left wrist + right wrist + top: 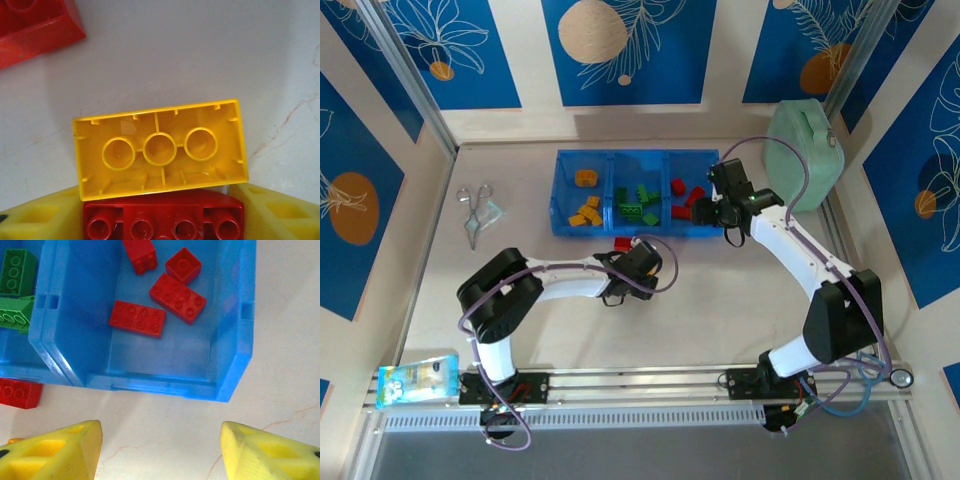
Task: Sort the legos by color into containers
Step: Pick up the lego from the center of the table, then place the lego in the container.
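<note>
Left wrist shows the left claw (161, 200) clamping a red brick (163, 221); right claw (160, 434) gapes empty.

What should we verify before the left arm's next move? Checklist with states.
1. Target red brick between the left gripper fingers: ok.
2. Grip closed firmly on it: cannot tell.
3. Neighbours clear: not ok, upside-down yellow brick looks to touch it.
4. Room in red compartment: ok, four bricks, bare floor.
5. Drop path free: not ok, right gripper, open and empty, hangs by that compartment's near wall.
6. All reds sorted: not ok, second red brick lies outside it.
</note>
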### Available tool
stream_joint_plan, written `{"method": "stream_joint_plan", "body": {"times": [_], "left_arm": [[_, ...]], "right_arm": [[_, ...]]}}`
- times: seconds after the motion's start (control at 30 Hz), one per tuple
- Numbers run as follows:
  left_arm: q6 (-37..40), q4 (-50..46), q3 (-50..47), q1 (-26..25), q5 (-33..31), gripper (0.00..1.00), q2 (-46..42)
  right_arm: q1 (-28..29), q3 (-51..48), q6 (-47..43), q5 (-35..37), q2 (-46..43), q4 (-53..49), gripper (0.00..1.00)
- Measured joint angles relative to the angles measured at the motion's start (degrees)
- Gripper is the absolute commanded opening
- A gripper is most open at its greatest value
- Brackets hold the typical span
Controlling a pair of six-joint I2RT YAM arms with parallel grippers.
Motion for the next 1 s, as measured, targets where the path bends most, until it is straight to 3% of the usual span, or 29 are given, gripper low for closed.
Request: {"method": "stream_joint_plan", "body": {"times": [0.13, 0.43, 0.67, 1.0], "left_arm": [[0.17, -1.05, 0.26, -0.20, 0.04, 0.43, -0.20], [1.49, -7.61, 3.56, -0.59, 0.46, 0.38, -6.05], [7.72, -8.61, 22.43, 0.28, 0.81, 0.38, -3.02], [14.45, -10.64, 50.23, 5.31, 5.46, 0.39, 18.34]], "right_arm": [[-0.09, -1.01, 0.28, -0.31, -0.94, 0.59, 0.64], [-0.42, -6.01, 2.58, -0.70, -4.72, 1.92, 0.63], [-0.42, -14.27, 6.32, -1.53, -8.15, 3.26, 0.63], [-0.39, -22.93, 11.02, 0.24, -21.22, 1.95, 0.63]]}}
